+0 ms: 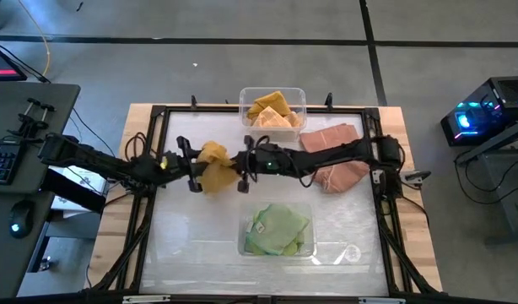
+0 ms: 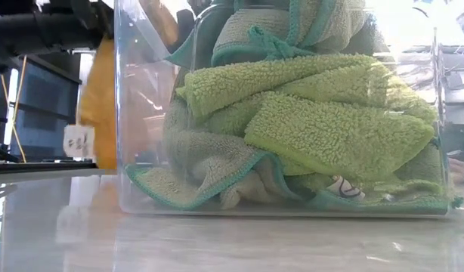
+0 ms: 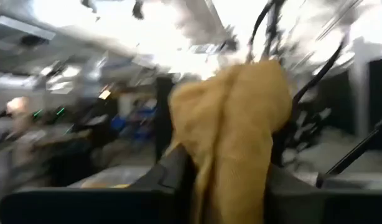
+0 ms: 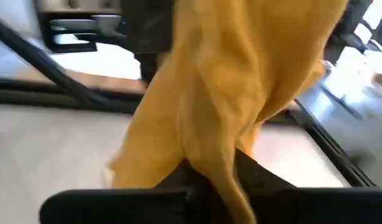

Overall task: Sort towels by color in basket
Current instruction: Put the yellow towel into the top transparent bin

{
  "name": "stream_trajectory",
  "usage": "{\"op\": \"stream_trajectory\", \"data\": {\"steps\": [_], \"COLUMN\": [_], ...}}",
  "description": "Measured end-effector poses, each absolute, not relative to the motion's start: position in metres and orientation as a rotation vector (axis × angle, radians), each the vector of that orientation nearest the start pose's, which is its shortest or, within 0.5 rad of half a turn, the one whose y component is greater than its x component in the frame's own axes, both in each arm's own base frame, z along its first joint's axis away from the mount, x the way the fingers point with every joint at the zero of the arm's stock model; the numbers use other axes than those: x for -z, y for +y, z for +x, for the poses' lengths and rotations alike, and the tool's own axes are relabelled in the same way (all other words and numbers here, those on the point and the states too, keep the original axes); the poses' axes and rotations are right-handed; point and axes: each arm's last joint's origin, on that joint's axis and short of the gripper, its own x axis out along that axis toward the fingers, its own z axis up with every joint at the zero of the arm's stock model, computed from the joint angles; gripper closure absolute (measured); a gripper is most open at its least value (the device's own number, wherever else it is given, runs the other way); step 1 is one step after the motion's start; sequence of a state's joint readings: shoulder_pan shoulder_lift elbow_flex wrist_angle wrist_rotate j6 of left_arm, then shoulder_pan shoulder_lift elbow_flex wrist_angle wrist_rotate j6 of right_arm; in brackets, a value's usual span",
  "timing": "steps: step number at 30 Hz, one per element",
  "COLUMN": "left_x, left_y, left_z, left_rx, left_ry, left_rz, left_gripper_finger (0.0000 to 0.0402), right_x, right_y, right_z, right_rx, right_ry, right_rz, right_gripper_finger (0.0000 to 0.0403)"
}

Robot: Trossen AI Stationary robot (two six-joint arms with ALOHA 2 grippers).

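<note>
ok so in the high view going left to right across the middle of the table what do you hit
left gripper → mustard yellow cloth towel held up between both grippers → right gripper → heap of peach-salmon cloth towels

No text or label can be read.

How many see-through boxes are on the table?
2. One clear box sits at the table's far edge, holding yellow towels. The other clear box sits at the near edge, full of green towels. I see no others.
</note>
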State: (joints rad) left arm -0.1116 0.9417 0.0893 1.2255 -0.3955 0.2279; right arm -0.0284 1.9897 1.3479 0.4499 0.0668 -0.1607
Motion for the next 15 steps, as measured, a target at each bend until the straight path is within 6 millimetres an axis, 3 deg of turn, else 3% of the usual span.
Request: {"op": "stream_trajectory", "data": {"steps": [4,9,13,15], "left_x": [-0.192,-0.177,-0.173,-0.173], "left_y": [-0.003,-0.005,-0.009,-0.01], "left_z": [0.16,0.16,0.16,0.16], "left_rx": [-0.471,-0.49,-0.463,-0.458], "left_ry": [-0.141,-0.012,0.02,0.025], "left_rz": [0.137,0.074,0.058,0.06], "left_gripper_finger": [0.0259,0.0218,0.0211,0.0211], "right_x": [-0.255,-0.33,-0.385,-0.398], "right_y": [-0.021,-0.038,-0.071,-0.093], "right_z": [0.431,0.39,0.361,0.352], "right_rx": [0.341,0.657,0.797,0.826], "right_ry": [0.38,0.519,0.542,0.578], "right_rz": [-0.213,-0.376,-0.435,-0.462], "right_gripper_finger": [0.0388,0.0392,0.0396,0.0398]}}
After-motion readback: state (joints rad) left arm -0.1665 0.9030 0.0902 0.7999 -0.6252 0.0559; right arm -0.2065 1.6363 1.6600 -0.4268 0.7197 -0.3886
